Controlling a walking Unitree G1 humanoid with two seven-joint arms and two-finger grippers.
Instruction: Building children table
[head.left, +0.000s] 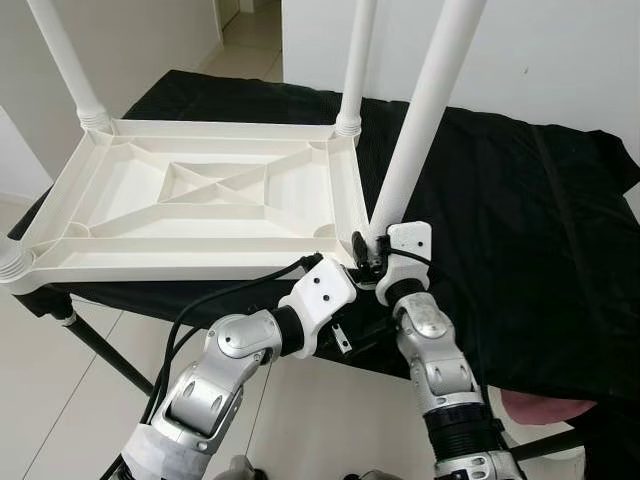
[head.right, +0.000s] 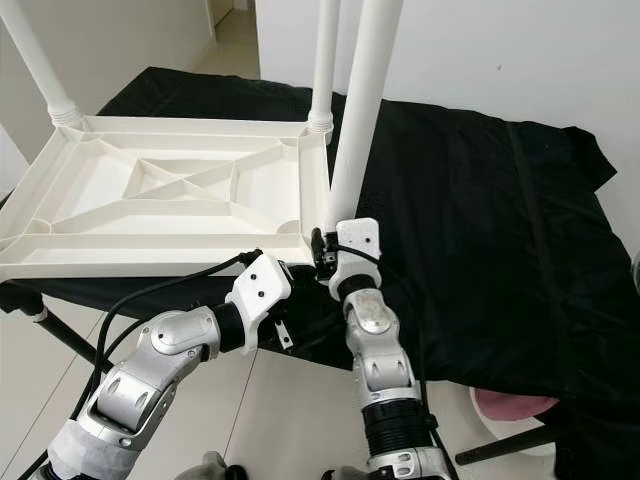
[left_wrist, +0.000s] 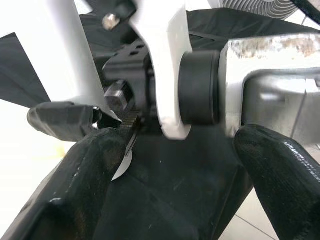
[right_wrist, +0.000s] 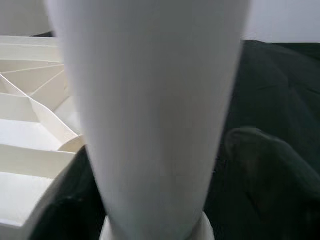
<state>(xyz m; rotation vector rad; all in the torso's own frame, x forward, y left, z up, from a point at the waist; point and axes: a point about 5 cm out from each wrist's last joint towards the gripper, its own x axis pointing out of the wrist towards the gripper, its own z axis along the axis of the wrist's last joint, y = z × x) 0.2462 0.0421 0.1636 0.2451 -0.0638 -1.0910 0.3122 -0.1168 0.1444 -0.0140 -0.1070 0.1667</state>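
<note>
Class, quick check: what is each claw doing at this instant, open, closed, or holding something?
Left claw: open, beside the right wrist, holding nothing.
Right claw: at the base of the white table leg; grip cannot be told.

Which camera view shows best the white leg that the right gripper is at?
The left eye view: the leg shows from the right gripper up past the frame's top. The right eye view is similar. The right wrist view shows a blurred close-up; the left wrist view, a small part.

My right claw (head.right: 328, 252) is at the base of the white leg (head.right: 355, 120) at the upturned tabletop's (head.right: 160, 200) near corner; my left claw (head.right: 300, 268) sits beside it.
</note>
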